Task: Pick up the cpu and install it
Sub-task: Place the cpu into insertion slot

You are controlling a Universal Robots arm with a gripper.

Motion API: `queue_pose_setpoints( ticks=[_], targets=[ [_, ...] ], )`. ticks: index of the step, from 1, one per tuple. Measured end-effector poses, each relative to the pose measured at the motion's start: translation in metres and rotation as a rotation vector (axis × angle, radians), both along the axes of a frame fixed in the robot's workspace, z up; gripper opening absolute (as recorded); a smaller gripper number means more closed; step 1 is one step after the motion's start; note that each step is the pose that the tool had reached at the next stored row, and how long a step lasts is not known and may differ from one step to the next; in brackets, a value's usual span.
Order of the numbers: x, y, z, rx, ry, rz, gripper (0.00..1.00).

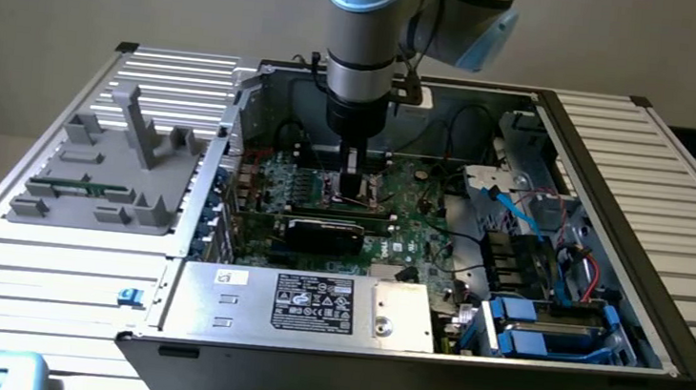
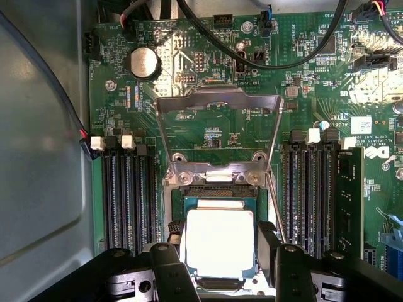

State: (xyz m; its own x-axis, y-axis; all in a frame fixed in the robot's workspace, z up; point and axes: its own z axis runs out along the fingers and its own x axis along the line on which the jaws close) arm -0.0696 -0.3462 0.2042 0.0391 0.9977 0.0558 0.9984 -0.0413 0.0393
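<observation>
Over the open socket (image 2: 217, 190), the gripper (image 2: 220, 248) clamps the cpu (image 2: 220, 236) by opposite edges, jaws wide.
It sits flat, square, lid up; memory slots (image 2: 126, 189) crowd both sides.

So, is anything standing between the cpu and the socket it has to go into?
Nothing visible does. The load plate is swung open, clear of the socket, and the cpu sits right over it, held by the gripper.

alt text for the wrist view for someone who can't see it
The gripper holds the cpu, a shiny silver square, by two opposite edges over the open socket on a green motherboard. The socket's metal load plate is flipped up, and black memory slots flank it on both sides.
</observation>
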Motion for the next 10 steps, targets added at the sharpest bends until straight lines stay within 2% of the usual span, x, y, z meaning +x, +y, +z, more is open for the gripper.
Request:
queue_pose_setpoints(
  ticks=[4, 5, 7, 9, 10],
  targets=[
    [0.0002, 0.0, -0.0004, 0.0, 0.0023, 0.0, 0.54],
    [0.0005, 0.0001, -0.0005, 0.0001, 0.0046, 0.0, 0.54],
    [0.0011, 0.0, -0.0005, 0.0001, 0.0105, 0.0, 0.54],
    [0.0024, 0.0, -0.0005, 0.0, 0.0219, 0.0, 0.54],
    [0.0032, 0.0, -0.0005, 0.0001, 0.0239, 0.0, 0.54]
  ],
)
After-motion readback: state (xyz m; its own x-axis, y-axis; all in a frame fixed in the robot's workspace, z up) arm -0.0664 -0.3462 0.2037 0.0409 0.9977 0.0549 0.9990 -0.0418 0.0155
